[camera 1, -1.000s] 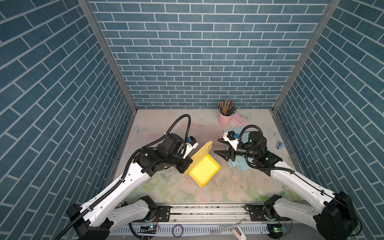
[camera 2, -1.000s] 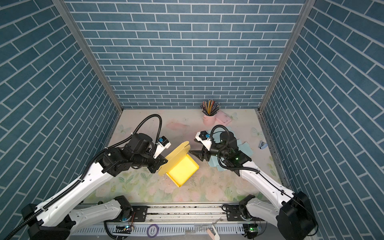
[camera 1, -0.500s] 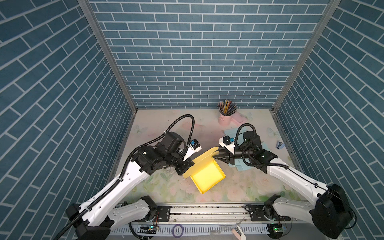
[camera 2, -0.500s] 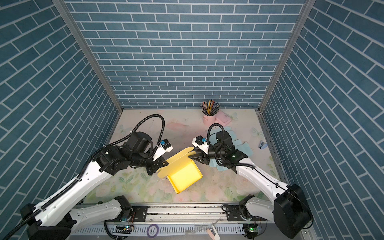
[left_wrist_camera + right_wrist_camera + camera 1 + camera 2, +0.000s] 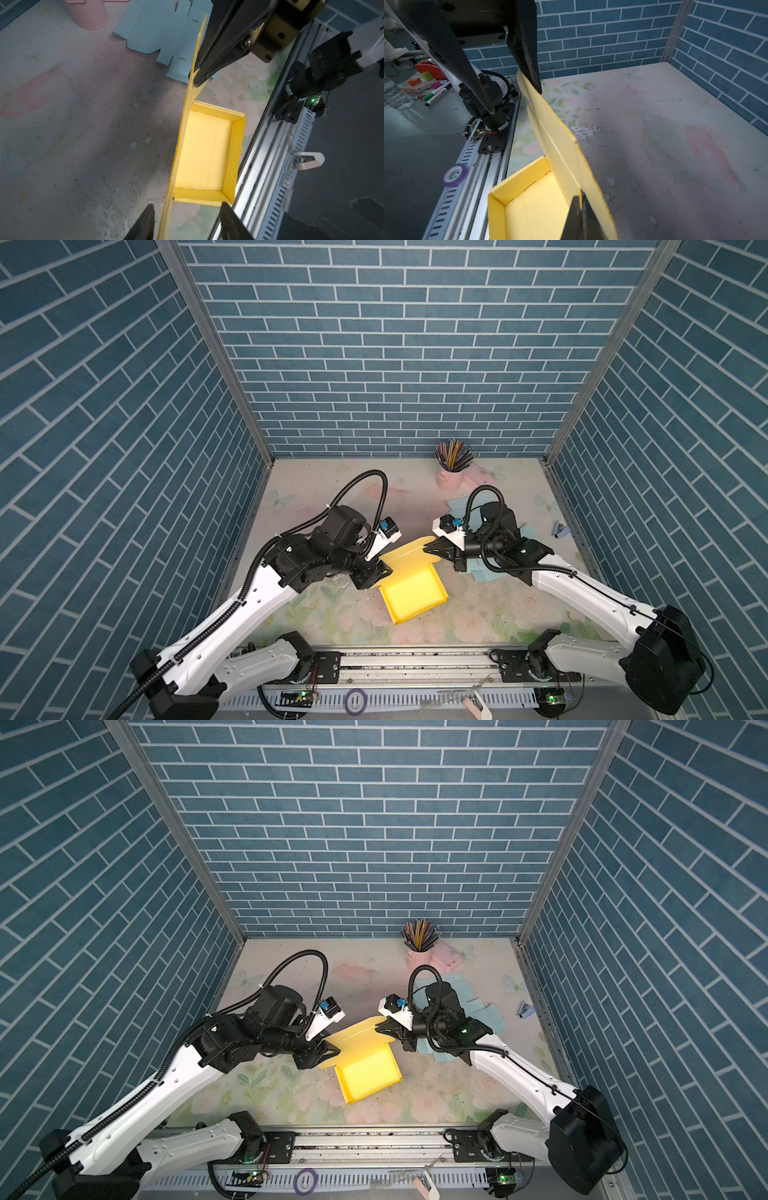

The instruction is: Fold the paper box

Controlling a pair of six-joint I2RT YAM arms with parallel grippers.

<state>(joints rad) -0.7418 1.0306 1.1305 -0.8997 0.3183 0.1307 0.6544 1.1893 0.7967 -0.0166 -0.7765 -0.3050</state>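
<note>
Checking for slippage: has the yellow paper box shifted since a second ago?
Yes. The yellow paper box slid toward the front metal rail, away from the pink cup.

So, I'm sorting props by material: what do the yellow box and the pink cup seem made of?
The yellow box looks like thin matte card: crisp creases, die-cut tabs, no shine. The pink cup looks smooth and evenly coloured, perhaps painted metal or plastic; the views leave that open.
</note>
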